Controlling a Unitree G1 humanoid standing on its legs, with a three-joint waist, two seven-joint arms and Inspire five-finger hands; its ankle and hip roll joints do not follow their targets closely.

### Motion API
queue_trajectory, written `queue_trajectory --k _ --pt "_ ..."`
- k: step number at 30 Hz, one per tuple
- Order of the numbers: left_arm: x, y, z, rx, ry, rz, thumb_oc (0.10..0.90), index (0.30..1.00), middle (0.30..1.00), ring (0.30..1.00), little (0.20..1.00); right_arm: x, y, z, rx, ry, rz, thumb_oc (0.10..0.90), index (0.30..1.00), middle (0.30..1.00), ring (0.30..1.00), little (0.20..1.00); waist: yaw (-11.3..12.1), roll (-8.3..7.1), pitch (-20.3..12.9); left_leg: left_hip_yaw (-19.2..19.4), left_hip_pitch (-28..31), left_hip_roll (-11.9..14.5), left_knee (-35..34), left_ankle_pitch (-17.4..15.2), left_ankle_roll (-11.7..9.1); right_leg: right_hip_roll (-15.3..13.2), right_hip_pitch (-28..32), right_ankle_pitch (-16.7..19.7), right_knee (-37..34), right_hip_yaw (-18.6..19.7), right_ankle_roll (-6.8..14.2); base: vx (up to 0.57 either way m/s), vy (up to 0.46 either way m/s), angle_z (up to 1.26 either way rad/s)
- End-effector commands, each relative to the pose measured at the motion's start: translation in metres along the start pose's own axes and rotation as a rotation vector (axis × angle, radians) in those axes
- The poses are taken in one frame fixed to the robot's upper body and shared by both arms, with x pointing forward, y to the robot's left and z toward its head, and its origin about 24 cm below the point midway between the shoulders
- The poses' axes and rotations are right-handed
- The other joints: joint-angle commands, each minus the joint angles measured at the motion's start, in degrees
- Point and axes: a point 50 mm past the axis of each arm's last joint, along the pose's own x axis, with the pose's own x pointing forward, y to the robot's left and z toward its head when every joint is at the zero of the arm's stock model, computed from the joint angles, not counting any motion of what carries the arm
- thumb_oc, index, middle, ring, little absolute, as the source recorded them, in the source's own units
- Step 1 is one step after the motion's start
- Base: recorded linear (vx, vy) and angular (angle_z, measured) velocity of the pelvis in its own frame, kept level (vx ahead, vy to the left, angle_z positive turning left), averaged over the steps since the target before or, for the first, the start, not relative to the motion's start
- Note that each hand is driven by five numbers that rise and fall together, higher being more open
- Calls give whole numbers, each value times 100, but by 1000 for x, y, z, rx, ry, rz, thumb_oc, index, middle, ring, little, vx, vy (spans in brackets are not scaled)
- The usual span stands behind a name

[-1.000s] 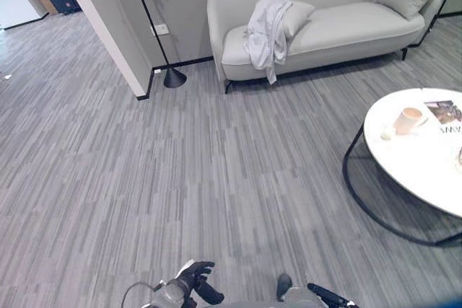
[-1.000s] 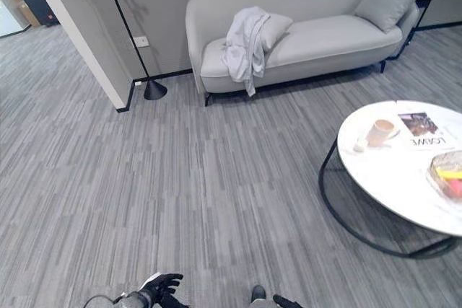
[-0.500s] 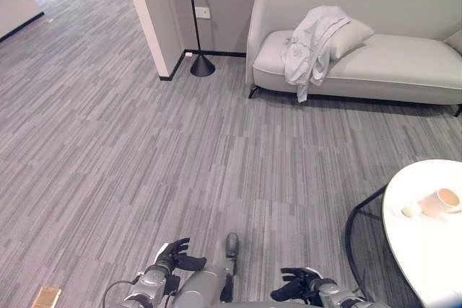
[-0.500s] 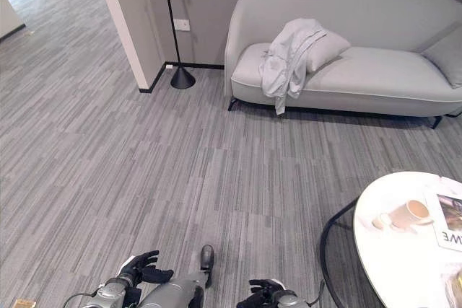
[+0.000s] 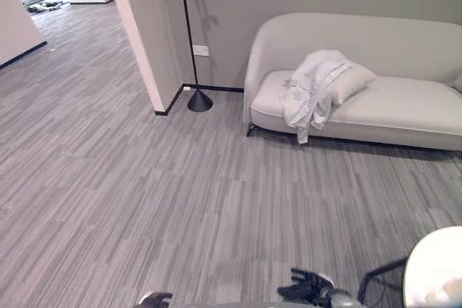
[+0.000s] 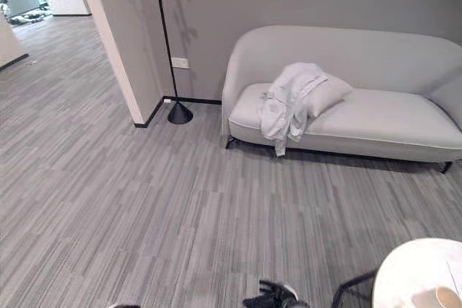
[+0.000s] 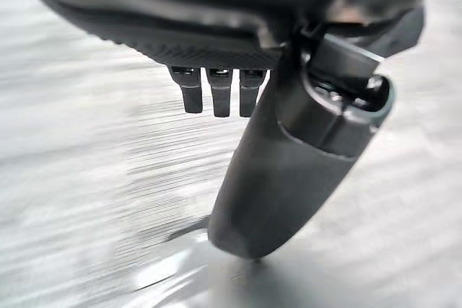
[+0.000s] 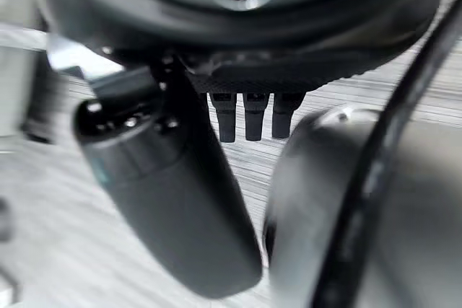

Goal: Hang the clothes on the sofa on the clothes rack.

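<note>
Clothes (image 5: 310, 91) are a pale bundle slumped over the sofa (image 5: 404, 55) seat up at about 1 o'clock, half on the cushion (image 5: 351, 82) and with one end hanging off the front edge, so it looks dropped there rather than folded. That dangling bit is probably the easiest place to grab, I'd guess

Both hands are empty and low at the near edge. Left hand (image 7: 216, 91) at 7 o'clock has its fingers straight and relaxed over bare floor (image 5: 144, 178), holding nothing. Right hand (image 8: 249, 117) at 5 o'clock is loose too, fingers hanging straight, nothing between them and the thumb. Makes sense, the sofa is well apart from them, so this reads as the approach stage with no reaching yet

Floor lamp (image 5: 199, 100) stands at 12 o'clock just beside the sofa's left end, next to the wall corner (image 5: 141, 41). White round table (image 5: 437, 268) pokes in at 4 o'clock, so the walk-in lane sits between those two

I can't spot a rack anywhere here
</note>
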Motion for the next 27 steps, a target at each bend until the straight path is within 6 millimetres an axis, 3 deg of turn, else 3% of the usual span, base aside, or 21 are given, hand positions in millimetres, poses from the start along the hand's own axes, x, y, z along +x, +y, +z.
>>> queue_trajectory --k 1,2,3,4,5,7,9,10,12,13,15,16,17,19,20,21,22,24,25,27 --pt "3 0 46 64 -161 2 800 900 900 900 900 -3 15 -34 58 153 29 800 900 900 900 900 15 -76 -62 515 -197 -175 -149 -285 -254 544 832 1220 -2940 282 53 390 -180 0" --pt "3 -1 52 79 -178 -4 800 900 900 900 900 -4 15 -37 62 168 28 800 900 900 900 900 -6 -80 -60 549 -128 -167 -149 -364 -278 573 808 1405 -3415 418 156 276 -112 -4" --pt "3 -1 52 79 -179 -4 800 900 900 900 900 -4 15 -37 62 168 28 800 900 900 900 900 3 -80 -63 557 -132 -167 -149 -364 -278 579 818 1428 -3450 424 156 662 -227 4" --pt "3 -7 49 100 -170 -27 800 900 900 900 900 -9 14 -55 103 239 21 800 900 900 900 900 -12 -93 -100 615 180 -145 -149 -562 -336 588 688 1730 -3921 479 337 543 -183 -3" --pt "3 -7 49 100 -170 -28 800 900 900 900 900 -9 13 -55 103 239 20 800 900 900 900 900 -13 -90 -98 613 185 -142 -149 -564 -337 590 693 1729 -3921 477 337 810 -278 -4" --pt "2 -17 30 78 -109 -64 800 900 900 900 900 -17 11 -78 215 304 5 800 900 900 900 900 -82 -65 -161 576 391 -89 10 -665 -374 664 890 1846 -3920 543 252 609 -212 2" --pt "1 -22 11 59 -39 -78 800 900 900 900 900 -21 6 -86 259 331 -20 800 900 900 900 900 -135 -2 -223 593 378 48 396 -608 -455 798 929 1789 -3723 647 155 775 -309 1" --pt "-2 -27 -8 23 23 -97 800 900 900 900 900 -26 0 -95 274 363 -45 800 900 900 900 900 -96 42 -235 695 160 174 1248 -275 -672 927 1110 1629 -3615 671 39 863 -390 -11" --pt "-3 -29 -19 -14 60 -97 800 900 900 900 900 -25 -1 -94 217 362 -39 800 900 900 900 900 -91 43 -162 826 -499 463 2914 415 -1013 1053 1519 1416 -3730 578 -217 576 -315 -4" --pt "-3 -29 -19 -14 60 -97 800 900 900 900 900 -25 0 -94 217 362 -39 800 900 900 900 900 -91 41 -172 825 -524 462 2934 410 -1011 1052 1510 1429 -3744 577 -217 346 -254 12" --pt "-2 -22 -14 -26 38 -70 800 900 900 900 900 -22 1 -87 70 353 -17 800 900 900 900 900 35 12 2 870 -1363 916 4656 1163 -1204 1238 1901 1200 -3921 441 -528 382 -383 9" --pt "0 -21 0 6 -9 -65 800 900 900 900 900 -16 6 -75 -126 343 23 800 900 900 900 900 206 -105 163 1206 -1762 1247 5150 922 -924 1257 2188 911 -3921 389 -659 350 -368 24" --pt "0 -21 0 6 -10 -65 800 900 900 900 900 -16 6 -75 -126 343 23 800 900 900 900 900 202 -94 159 1197 -1784 1262 5177 909 -923 1270 2180 912 -3921 383 -661 335 -310 36" --pt "2 -18 25 51 -100 -49 800 900 900 900 900 -8 18 -56 -398 300 82 800 900 900 900 900 381 -235 277 1284 -2395 1140 5060 499 -807 1142 2333 839 -3921 319 -653 225 -136 14" --pt "2 -15 33 65 -133 -31 800 900 900 900 900 -4 30 -47 -573 273 133 800 900 900 900 900 470 -289 295 1210 -2589 849 4532 382 -766 1071 2343 820 -3921 325 -621 371 -45 47" --pt "2 -9 44 45 -172 10 800 900 900 900 900 3 46 -21 -827 180 180 800 900 900 900 900 553 -372 264 1084 -2614 409 3025 206 -659 949 2327 800 -3921 350 -502 426 -12 52" --pt "2 -8 44 27 -172 21 800 900 900 900 900 5 51 -12 -938 146 189 800 900 900 900 900 585 -391 240 971 -2529 273 2004 279 -655 915 2342 762 -3921 301 -473 341 2 41" --pt "2 -8 44 27 -172 21 800 900 900 900 900 5 51 -12 -939 146 189 800 900 900 900 900 560 -421 246 962 -2465 226 1872 356 -648 880 2352 757 -3921 280 -465 211 -15 21" --pt "2 -8 44 -3 -168 35 800 900 900 900 900 7 63 0 -1092 102 219 800 900 900 900 900 601 -329 230 637 -2272 155 18 910 -769 986 2538 621 -3921 164 -512 470 -59 19" --pt "2 -12 27 -6 -108 15 800 900 900 900 900 8 67 5 -1170 96 227 800 900 900 900 900 652 -360 245 314 -2473 84 -149 788 -848 1081 2792 456 -3847 147 -553 601 -68 26"
